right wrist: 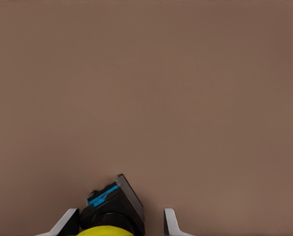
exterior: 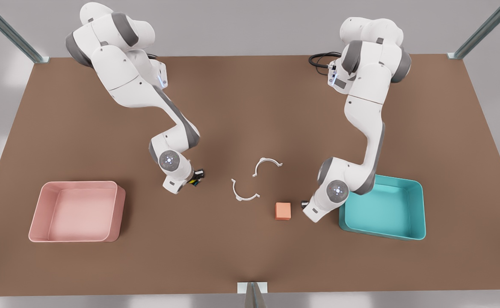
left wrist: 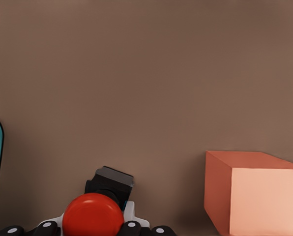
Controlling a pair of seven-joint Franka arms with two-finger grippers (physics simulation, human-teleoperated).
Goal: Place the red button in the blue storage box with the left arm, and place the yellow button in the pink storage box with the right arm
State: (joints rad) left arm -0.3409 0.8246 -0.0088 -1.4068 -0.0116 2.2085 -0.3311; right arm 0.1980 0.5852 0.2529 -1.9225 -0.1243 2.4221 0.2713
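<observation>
Red button (left wrist: 93, 215) sat clamped in the left gripper (left wrist: 90, 230) beside the blue storage box (exterior: 397, 209); the right gripper (right wrist: 121, 223) stood open around the yellow button (right wrist: 107, 229) on the table (exterior: 241, 107).

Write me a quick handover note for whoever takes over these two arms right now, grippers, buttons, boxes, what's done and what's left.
Left gripper: beside the blue storage box, fingers around the red button; grip state unclear. The orange-pink cube sits close by.
Right gripper: at the yellow button, between the white clips and the pink storage box; fingers either side of it, still open.
Done: both arms are at their buttons.
Left: carry red into blue, yellow into pink; both boxes hold nothing yet.
</observation>
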